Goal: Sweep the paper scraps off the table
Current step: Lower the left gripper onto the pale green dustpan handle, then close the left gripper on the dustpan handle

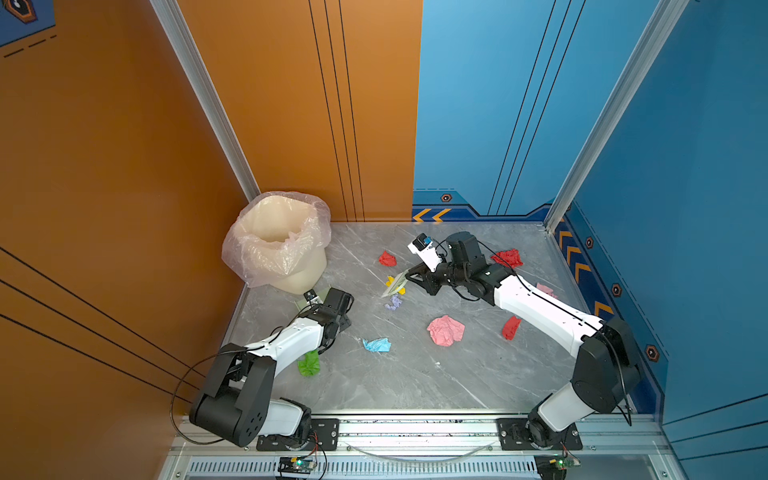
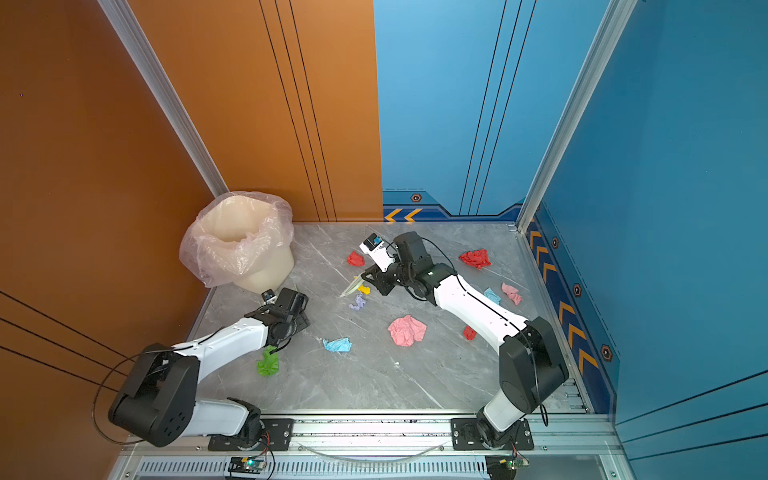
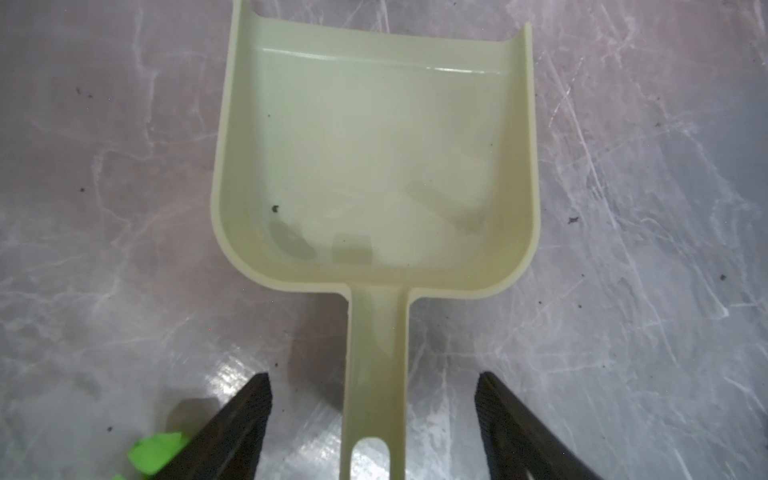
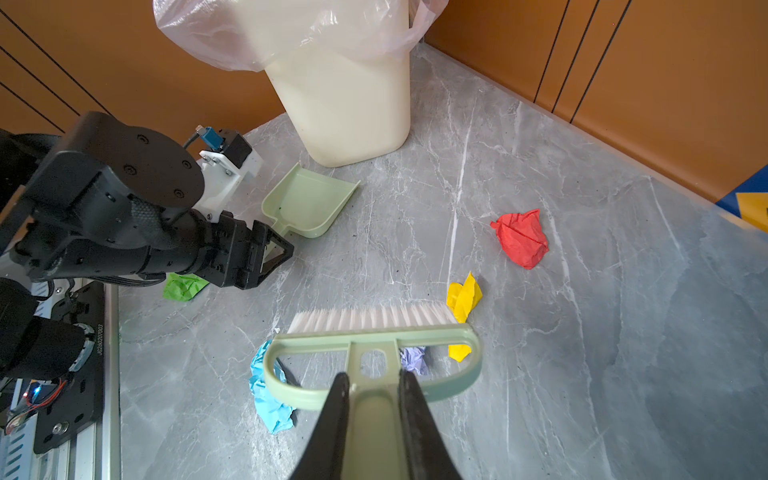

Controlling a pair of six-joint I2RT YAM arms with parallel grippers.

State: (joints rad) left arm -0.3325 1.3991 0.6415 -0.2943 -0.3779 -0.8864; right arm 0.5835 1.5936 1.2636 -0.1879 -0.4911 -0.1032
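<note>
Your right gripper point(image 4: 374, 376) clamps the brush point(image 4: 374, 332) to sweep the scraps point(image 4: 463, 299) ahead; your left gripper point(image 3: 372, 376) gapes astride the dustpan handle point(image 3: 374, 332), ready to grasp.

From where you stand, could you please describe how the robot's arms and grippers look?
The left arm and right arm share glossy white link shells between bulky black joint housings, with thin black cables running alongside. The left gripper and right gripper have black, tapered, triangular fingers, each beside a white camera bracket.

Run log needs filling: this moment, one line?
left gripper: open astride dustpan handle | right gripper: shut on brush | paper scraps: scattered on table
</note>
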